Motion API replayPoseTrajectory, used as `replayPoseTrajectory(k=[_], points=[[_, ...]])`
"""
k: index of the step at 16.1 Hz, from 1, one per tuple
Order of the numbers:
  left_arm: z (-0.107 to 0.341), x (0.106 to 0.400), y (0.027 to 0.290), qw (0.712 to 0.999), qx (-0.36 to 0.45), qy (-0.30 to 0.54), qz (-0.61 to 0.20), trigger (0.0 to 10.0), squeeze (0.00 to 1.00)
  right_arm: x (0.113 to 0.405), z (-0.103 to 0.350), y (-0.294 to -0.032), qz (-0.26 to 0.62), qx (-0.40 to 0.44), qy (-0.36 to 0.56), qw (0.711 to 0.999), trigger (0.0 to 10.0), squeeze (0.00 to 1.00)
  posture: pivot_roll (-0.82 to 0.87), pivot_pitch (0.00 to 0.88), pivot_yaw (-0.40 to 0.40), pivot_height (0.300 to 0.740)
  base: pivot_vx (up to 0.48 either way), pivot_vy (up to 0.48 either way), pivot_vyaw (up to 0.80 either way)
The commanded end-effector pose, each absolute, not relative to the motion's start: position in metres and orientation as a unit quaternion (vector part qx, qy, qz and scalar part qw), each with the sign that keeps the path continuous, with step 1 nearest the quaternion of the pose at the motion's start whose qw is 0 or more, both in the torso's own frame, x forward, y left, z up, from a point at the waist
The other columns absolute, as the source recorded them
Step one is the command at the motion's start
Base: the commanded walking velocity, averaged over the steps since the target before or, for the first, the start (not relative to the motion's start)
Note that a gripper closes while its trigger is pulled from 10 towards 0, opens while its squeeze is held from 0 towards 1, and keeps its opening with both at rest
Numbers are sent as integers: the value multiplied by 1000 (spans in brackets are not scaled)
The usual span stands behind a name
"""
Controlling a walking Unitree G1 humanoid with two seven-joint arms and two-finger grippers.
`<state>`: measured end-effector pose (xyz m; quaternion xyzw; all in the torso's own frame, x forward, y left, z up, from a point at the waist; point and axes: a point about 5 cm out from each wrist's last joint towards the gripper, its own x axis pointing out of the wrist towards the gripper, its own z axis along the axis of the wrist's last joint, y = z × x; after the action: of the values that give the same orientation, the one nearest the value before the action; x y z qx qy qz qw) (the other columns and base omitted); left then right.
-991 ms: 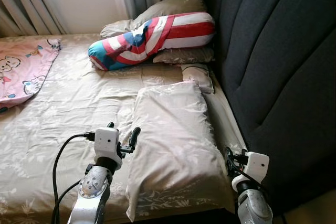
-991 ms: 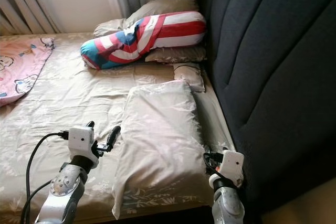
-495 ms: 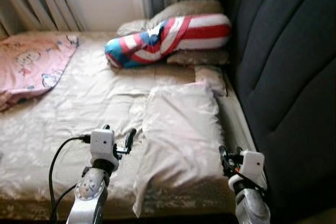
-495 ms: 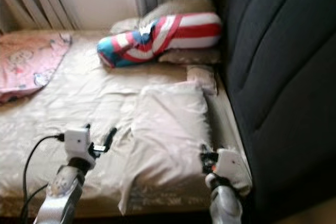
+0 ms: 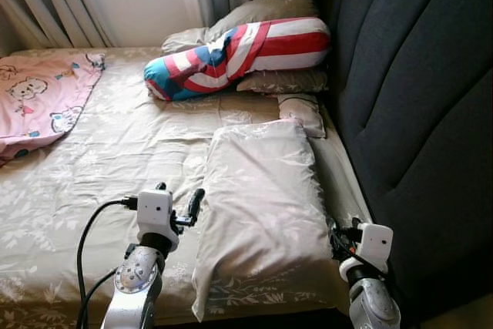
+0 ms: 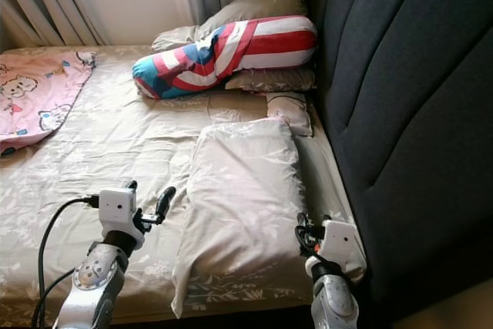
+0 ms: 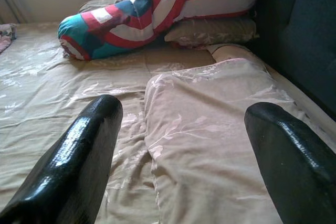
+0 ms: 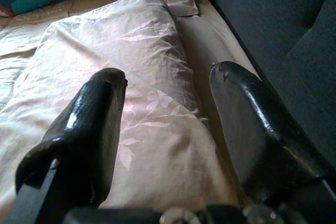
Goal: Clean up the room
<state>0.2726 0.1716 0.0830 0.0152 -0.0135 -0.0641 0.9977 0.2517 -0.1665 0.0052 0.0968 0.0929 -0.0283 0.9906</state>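
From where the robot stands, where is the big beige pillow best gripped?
Probably the beige pillow at its two near corners: it lies flat, lengthwise toward the robot, its near end between the open left gripper and open right gripper. Each comes in from its own side and pinches the soft edge.

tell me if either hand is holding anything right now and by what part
Nothing is held. The left hand and the right hand are both open, poised at either side of the beige pillow on the bed.
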Motion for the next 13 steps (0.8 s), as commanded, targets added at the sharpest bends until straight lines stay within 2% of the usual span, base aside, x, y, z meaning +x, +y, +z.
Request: replayPoseTrajectory(k=[1,11,13], points=[[81,273,172,998,9,-6,-65,10000,0,253,7,-167,-31,100,90,990,10000,0,-9,34,-6,740,247,0,0],[81,272,170,998,10,-7,-67,10000,0,253,8,-168,-29,98,89,991,10000,0,-10,34,-11,740,256,0,0],[81,272,170,998,12,-7,-67,10000,0,253,8,-168,-28,97,89,991,10000,0,-10,33,-12,740,0,0,0]])
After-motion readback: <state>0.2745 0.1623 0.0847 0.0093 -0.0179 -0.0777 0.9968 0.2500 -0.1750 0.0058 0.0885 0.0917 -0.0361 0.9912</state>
